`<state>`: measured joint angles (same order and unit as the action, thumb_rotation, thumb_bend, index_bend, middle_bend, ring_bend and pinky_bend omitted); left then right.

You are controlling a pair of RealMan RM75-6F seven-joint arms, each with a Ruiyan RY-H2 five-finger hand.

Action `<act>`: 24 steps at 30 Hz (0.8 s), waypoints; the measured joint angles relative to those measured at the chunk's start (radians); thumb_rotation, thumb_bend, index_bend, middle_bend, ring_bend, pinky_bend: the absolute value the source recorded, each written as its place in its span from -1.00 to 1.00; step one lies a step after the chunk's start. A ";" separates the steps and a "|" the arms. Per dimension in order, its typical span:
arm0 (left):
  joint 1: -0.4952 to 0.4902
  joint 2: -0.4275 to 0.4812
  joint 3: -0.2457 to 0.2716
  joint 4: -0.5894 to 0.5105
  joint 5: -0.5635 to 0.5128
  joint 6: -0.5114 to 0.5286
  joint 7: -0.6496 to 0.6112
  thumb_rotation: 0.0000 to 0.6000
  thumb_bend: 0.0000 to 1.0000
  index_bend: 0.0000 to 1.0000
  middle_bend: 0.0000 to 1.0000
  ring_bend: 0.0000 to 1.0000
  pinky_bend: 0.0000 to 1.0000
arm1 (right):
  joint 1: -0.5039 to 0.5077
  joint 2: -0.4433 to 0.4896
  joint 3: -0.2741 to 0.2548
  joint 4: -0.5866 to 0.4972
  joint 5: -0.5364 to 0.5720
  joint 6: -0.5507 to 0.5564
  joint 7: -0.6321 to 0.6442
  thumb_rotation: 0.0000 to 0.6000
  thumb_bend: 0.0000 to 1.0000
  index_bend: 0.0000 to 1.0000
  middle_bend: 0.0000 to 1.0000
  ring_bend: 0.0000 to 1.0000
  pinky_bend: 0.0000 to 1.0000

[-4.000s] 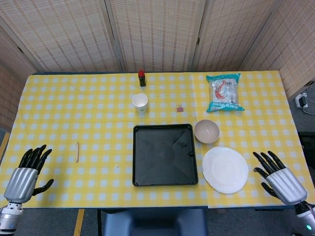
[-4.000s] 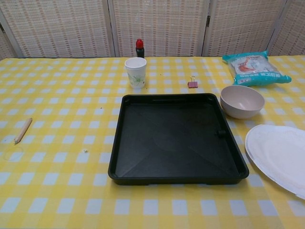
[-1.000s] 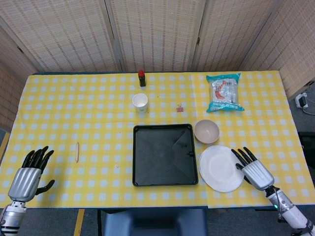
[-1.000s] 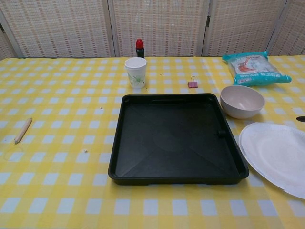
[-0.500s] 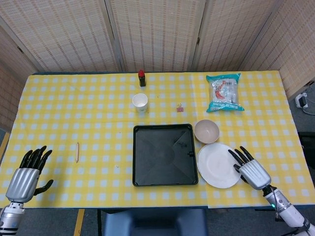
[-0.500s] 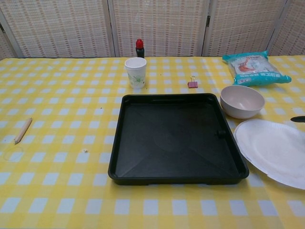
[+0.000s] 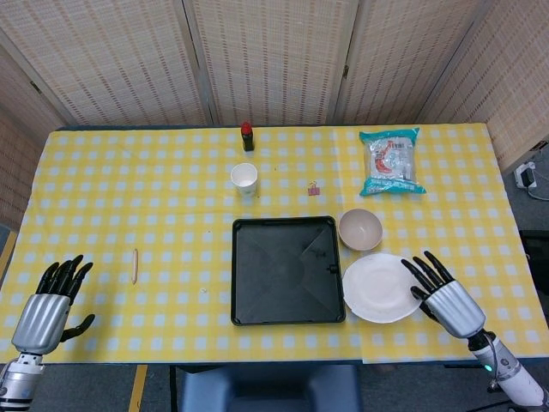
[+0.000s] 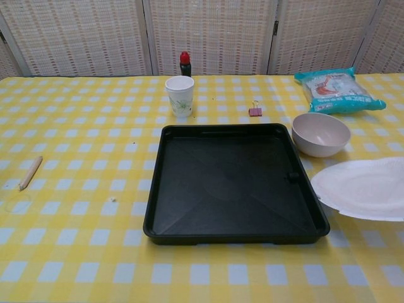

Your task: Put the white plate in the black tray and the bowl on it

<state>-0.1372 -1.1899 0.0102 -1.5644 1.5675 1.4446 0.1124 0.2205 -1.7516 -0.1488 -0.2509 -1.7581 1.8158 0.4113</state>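
Note:
The black tray [image 7: 237,276] lies bare at the table's middle front, also filling the chest view [image 8: 233,189]. The white plate [image 7: 377,287] hangs just right of it, raised off the cloth and tilted, its left rim over the tray's right edge [image 8: 363,189]. My right hand [image 7: 448,299] grips the plate's right edge, fingers spread over the rim. The beige bowl [image 7: 360,229] stands upright behind the plate, by the tray's far right corner [image 8: 320,134]. My left hand [image 7: 50,306] hovers open at the near left edge, holding nothing.
Behind the tray stand a paper cup [image 7: 244,178] and a red-capped bottle [image 7: 247,136]. A small binder clip [image 7: 314,188] lies right of the cup. A teal snack packet [image 7: 391,161] lies at the back right. A wooden stick [image 7: 135,265] lies on the left.
My right hand reached the plate, slid it left toward the tray and has now lifted it off the cloth at a tilt. Bowl, tray and left hand have stayed put.

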 measured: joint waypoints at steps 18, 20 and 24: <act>-0.001 0.025 0.002 -0.014 -0.006 -0.012 -0.062 1.00 -0.44 -1.00 -1.00 -1.00 -1.00 | 0.160 0.055 0.056 -0.306 -0.037 0.085 -0.099 1.00 0.05 0.38 -0.76 -0.83 -1.00; -0.001 0.029 0.002 -0.015 -0.007 -0.014 -0.070 1.00 -0.44 -1.00 -1.00 -1.00 -1.00 | 0.193 0.048 0.058 -0.333 -0.047 0.048 -0.121 1.00 0.05 0.38 -0.77 -0.83 -1.00; -0.003 0.034 0.003 -0.015 -0.010 -0.021 -0.083 1.00 -0.39 -1.00 -1.00 -1.00 -1.00 | 0.251 0.023 0.063 -0.366 -0.060 -0.032 -0.157 1.00 0.05 0.38 -0.77 -0.83 -1.00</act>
<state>-0.1406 -1.1559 0.0130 -1.5795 1.5580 1.4236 0.0294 0.4713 -1.7284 -0.0854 -0.6167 -1.8179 1.7834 0.2544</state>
